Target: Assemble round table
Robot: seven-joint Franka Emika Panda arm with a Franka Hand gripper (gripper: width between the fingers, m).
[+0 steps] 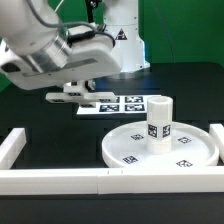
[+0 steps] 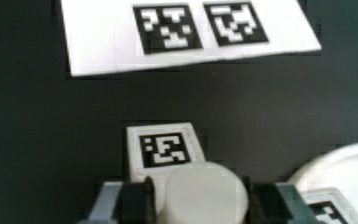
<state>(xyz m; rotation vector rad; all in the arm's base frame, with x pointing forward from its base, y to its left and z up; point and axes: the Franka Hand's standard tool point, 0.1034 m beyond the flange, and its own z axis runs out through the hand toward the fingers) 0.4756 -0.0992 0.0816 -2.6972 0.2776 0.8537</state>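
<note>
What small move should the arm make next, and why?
Probably turn the hand to point straight down, tipping the part upright: the claw seems closed on the cross-shaped base, and the leg stands upright on the round disc.

**Work area.** A matte black surface (image 1: 40, 125) fills the scene and carries the marker board (image 1: 125, 103), which lies flat on it. Behind the marker board rises a plain green backdrop (image 1: 185, 30). In front of the marker board a white border rail (image 1: 60, 180) edges the surface and turns back toward the backdrop at both ends. Lighting is soft and even.
</note>
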